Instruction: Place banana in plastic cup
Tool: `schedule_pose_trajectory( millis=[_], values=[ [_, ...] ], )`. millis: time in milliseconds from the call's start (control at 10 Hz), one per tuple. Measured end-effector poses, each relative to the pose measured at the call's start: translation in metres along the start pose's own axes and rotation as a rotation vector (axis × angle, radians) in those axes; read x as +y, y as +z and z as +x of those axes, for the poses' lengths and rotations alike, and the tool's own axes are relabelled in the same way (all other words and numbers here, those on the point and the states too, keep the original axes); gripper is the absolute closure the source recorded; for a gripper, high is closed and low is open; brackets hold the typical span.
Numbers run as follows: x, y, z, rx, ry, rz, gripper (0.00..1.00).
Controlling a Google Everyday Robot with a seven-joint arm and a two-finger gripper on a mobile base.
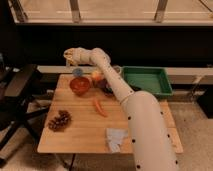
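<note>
Starting at your left, a black chair (pixel 22 92) stands beside the wooden table (pixel 80 132), off its left edge. Near the table's front-left corner you have a bunch of dark grapes (pixel 59 120). Further back along the left side sits the red-orange bowl (pixel 79 85), and just behind it, at the rear edge, the small bluish plastic cup (pixel 77 72).

Above that cup hangs your gripper (pixel 69 55), raised clear of the table. Its fingers are drawn together; you cannot make out whether a banana lies between them.

Moving right, a round yellow-red fruit (pixel 95 76) sits by the rear edge, and a slim orange carrot (pixel 99 107) lies near the middle of the table. A pale cloth (pixel 115 138) rests at the front edge. The white arm (pixel 135 115) crosses the right part of the table, and a green tray (pixel 146 80) sits at the rear-right corner.
</note>
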Motion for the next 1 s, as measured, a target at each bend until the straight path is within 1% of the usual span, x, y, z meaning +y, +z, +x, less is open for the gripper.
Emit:
schedule_pose_trajectory(
  millis=[200,400,700,900,1000],
  values=[
    [0.009,0.003,0.001,-0.011,0.025,-0.018,1.0],
    [0.017,0.005,0.003,-0.008,0.054,-0.026,1.0],
    [0.025,0.001,0.021,0.012,0.13,-0.022,1.0],
    [0.031,0.001,0.032,0.027,0.165,-0.021,1.0],
    [0.031,0.001,0.036,0.03,0.171,-0.019,1.0]
  ],
)
